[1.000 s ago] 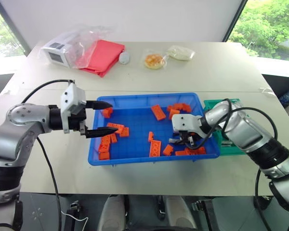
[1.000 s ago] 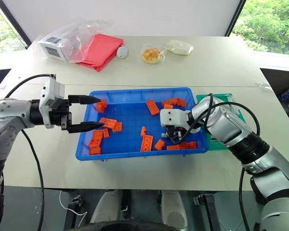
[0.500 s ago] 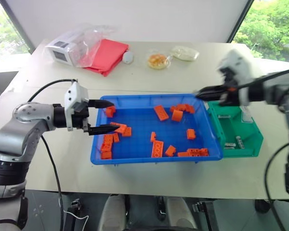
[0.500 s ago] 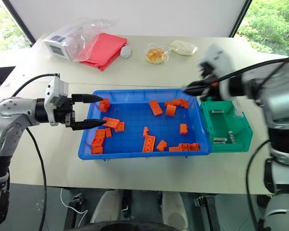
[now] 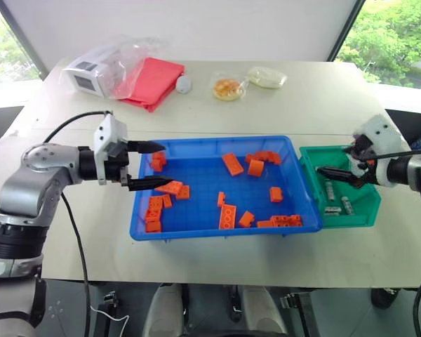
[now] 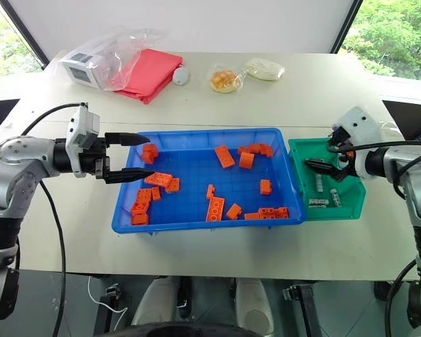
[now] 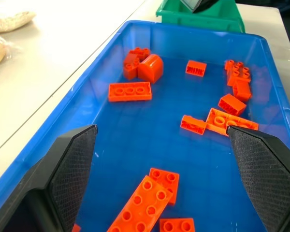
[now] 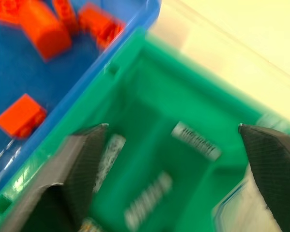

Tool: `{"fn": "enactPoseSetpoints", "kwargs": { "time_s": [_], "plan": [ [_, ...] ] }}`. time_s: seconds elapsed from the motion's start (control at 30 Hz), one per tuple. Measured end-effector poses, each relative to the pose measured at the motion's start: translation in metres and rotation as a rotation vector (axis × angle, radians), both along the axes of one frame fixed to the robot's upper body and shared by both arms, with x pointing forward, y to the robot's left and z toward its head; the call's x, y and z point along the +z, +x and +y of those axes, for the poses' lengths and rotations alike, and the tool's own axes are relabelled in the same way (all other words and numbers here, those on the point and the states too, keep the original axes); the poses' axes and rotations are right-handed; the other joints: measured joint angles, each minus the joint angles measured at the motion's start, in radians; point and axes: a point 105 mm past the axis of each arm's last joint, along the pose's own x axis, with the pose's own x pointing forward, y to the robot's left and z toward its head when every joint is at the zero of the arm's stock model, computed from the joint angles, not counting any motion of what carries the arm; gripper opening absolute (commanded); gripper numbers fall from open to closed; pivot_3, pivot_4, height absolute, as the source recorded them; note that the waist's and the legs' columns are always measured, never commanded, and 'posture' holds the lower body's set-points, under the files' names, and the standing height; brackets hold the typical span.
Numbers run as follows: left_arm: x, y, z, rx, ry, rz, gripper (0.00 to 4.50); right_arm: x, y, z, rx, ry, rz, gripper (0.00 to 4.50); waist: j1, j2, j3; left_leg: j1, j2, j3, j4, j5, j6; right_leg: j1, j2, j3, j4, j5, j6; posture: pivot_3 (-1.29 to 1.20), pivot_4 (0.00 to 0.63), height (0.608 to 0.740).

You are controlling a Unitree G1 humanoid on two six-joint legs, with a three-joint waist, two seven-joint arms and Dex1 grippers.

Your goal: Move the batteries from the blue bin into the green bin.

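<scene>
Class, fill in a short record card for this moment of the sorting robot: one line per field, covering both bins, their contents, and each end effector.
Blue bin: holds scattered orange bricks; no batteries visible in it.
Green bin: sits against the blue bin's right end; holds several batteries.
Left end effector: open, empty, at the blue bin's left end, pointing across it.
Right end effector: open, empty, above the green bin.
Back of table: red cloth, clear plastic bag, small food packets.
</scene>
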Motion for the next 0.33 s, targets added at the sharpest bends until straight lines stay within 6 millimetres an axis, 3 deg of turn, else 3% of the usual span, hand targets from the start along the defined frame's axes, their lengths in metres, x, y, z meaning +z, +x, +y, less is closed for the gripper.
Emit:
{"fn": "enactPoseSetpoints", "kwargs": {
  "time_s": [0.1, 0.2, 0.33],
  "plan": [
    [0.004, -0.002, 0.013, 0.028, 0.007, 0.012, 4.5, 0.017, -0.011, -0.012, 0.093, 0.015, -0.055, 4.34, 0.002, 0.0, 0.0, 0.0, 0.0, 0.0, 0.0, 0.0, 0.0, 0.0, 0.0, 0.0, -0.001, 0.0, 0.0, 0.0, 0.15, 0.734],
    [0.014, -0.007, 0.041, 0.09, 0.018, 0.022, 4.5, 0.028, -0.034, -0.032, 0.183, 0.015, -0.04, 4.34, 0.003, 0.0, 0.0, 0.0, 0.0, 0.0, 0.0, 0.0, 0.0, 0.0, 0.0, 0.0, -0.001, 0.0, 0.0, 0.0, 0.15, 0.734],
    [0.016, -0.021, 0.071, 0.152, 0.059, 0.052, 4.5, 0.017, -0.063, -0.054, 0.256, 0.067, 0.093, 4.34, 0.001, 0.0, 0.0, 0.006, 0.0, 0.001, 0.0, 0.0, 0.0, 0.006, -0.002, 0.0, -0.001, -0.003, -0.004, 0.0, 0.15, 0.734]
  ]
}}
